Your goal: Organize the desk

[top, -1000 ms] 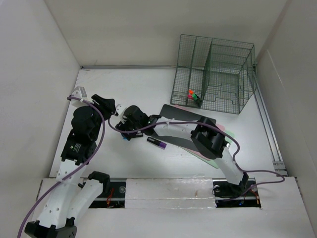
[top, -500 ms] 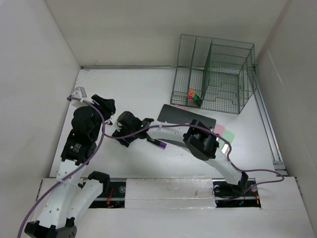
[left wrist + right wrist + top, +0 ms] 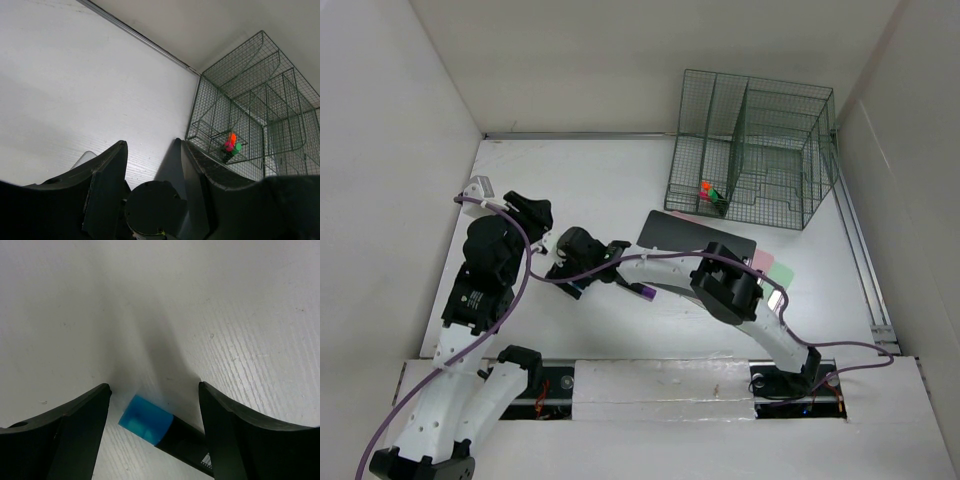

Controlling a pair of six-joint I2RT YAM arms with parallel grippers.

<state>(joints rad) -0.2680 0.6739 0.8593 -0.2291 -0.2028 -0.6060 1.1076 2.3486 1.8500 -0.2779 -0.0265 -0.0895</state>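
The desk [image 3: 600,165] lies white under both my arms. On it, a blue-capped marker [image 3: 150,421] sits between the wide-spread jaws of my right gripper [image 3: 154,387] (neither finger seems to touch it). My left gripper [image 3: 150,145] hangs with jaws parted, facing the green wire rack [image 3: 250,115].

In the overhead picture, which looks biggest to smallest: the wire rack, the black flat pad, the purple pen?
1. wire rack
2. black flat pad, partly hidden
3. purple pen, clearly smallest
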